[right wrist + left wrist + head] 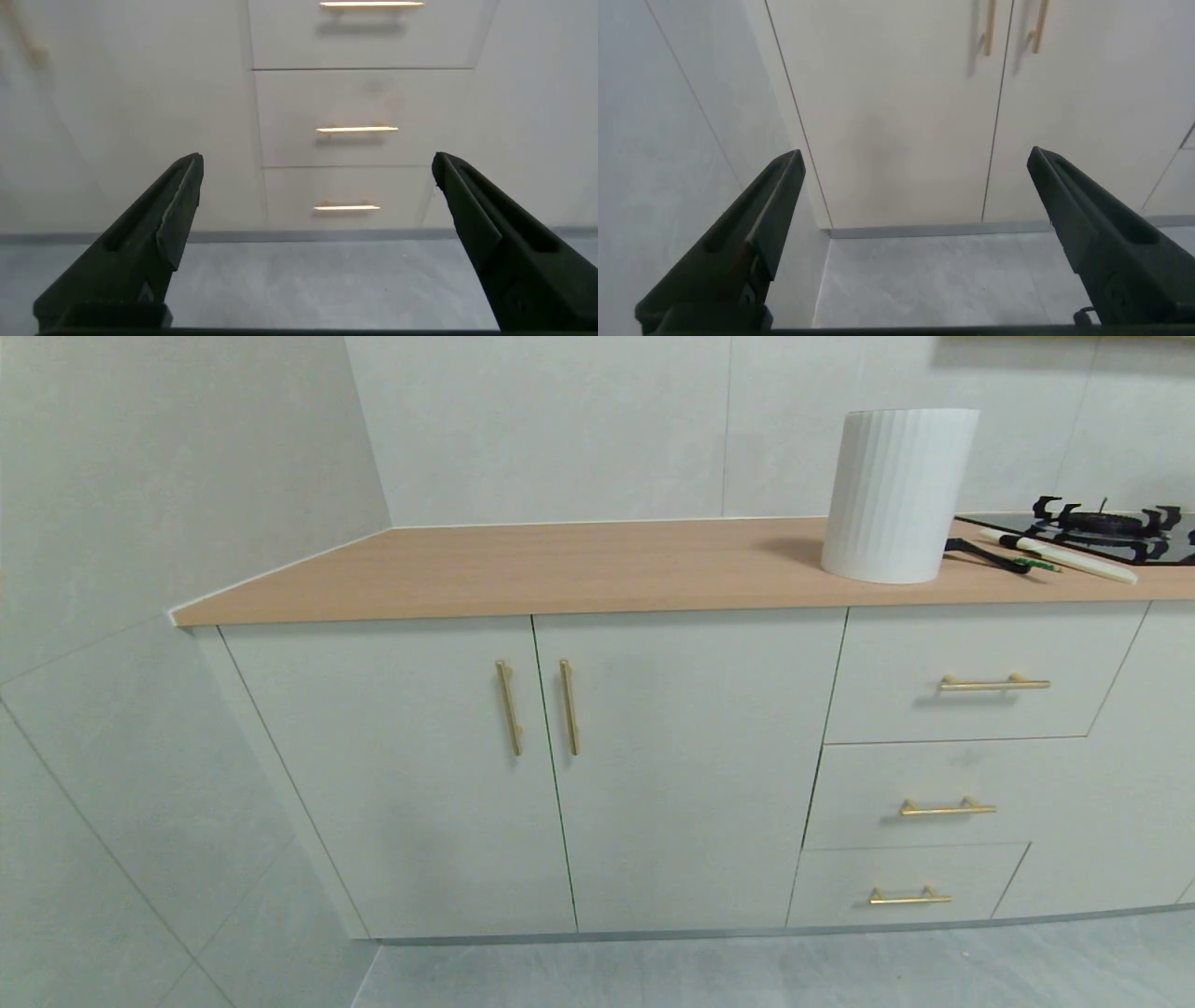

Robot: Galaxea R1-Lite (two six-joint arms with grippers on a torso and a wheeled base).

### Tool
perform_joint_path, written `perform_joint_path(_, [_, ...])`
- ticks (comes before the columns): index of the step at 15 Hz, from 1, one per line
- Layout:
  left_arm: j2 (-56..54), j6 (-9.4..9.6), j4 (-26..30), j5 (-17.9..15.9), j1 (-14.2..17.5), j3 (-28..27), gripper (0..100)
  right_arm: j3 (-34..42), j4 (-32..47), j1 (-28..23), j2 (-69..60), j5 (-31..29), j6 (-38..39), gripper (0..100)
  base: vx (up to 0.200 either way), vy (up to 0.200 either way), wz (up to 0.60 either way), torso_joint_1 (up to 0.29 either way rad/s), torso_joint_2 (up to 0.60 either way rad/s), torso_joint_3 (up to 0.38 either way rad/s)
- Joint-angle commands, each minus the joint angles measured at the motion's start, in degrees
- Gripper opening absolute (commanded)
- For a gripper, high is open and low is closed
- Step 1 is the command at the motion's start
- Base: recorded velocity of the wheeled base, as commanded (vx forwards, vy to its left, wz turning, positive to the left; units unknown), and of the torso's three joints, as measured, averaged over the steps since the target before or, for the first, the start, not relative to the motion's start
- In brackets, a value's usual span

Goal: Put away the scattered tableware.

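Note:
A ribbed white cylindrical container (897, 495) stands on the wooden countertop (560, 565) at the right. Just right of it lie scattered utensils: a black-handled one (990, 556), a cream-handled one (1074, 558) and a small green piece (1038, 563). My left gripper (915, 168) is open and empty, low down, facing the double cabinet doors (906, 103). My right gripper (318, 168) is open and empty too, facing the stack of drawers (364, 112).
A black gas hob (1106, 527) sits at the counter's far right. Tiled walls (168, 476) close the counter's left end and back. Below are two doors with gold handles (537, 707) and three drawers (971, 677). Grey floor (747, 971) lies in front.

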Motion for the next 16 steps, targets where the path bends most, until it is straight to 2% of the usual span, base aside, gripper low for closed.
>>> perform_joint_path(1, [0.00,-0.60,0.07,0.01,0.02,0.02,100,0.07,0.34,0.10,0.11,0.26,-0.06,100,0.000,0.000,0.00,0.000,0.00,0.000])
perform_joint_path(4, [0.00,-1.83,-0.02,0.01,0.02,0.02,100,0.07,0.34,0.10,0.11,0.17,0.03,100,0.000,0.000,0.00,0.000,0.00,0.000])
perform_joint_path(16, [0.00,-2.01,0.07,0.01,0.02,0.02,100,0.07,0.25,0.10,0.11,0.17,0.47,100,0.000,0.000,0.00,0.000,0.00,0.000])
